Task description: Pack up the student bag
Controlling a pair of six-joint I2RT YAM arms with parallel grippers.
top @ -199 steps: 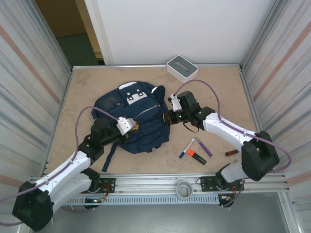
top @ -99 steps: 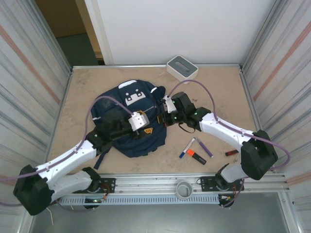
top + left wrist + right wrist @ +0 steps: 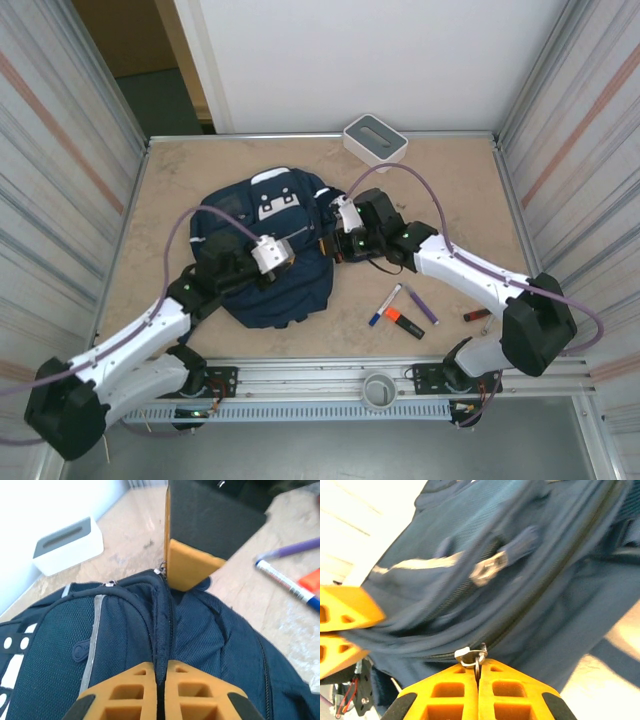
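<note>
The navy student bag [image 3: 262,285] lies at centre-left of the table, white patch up. My left gripper [image 3: 298,251] sits on its right side, shut on a raised fold of fabric beside the zip seam [image 3: 161,630]; the fold is pinched between the orange fingertips of the left gripper [image 3: 161,667]. My right gripper [image 3: 336,246] faces it from the right, shut on the metal ring of a zip pull [image 3: 471,656] at the tips of the right gripper [image 3: 477,667]. One of its orange fingers [image 3: 187,570] stands just past the seam. The bag's inside is hidden.
A white-grey box [image 3: 374,141] stands at the back edge. Right of the bag lie a blue-capped pen [image 3: 384,304], a purple pen [image 3: 420,303], an orange-black marker [image 3: 404,322] and a small red item [image 3: 476,315]. Ribbed metal walls close both sides.
My left gripper opened, moved onto the bag's right side and shut on the fabric fold. The right gripper shifted slightly left with the zip pull, and the bag bunched up narrower.
</note>
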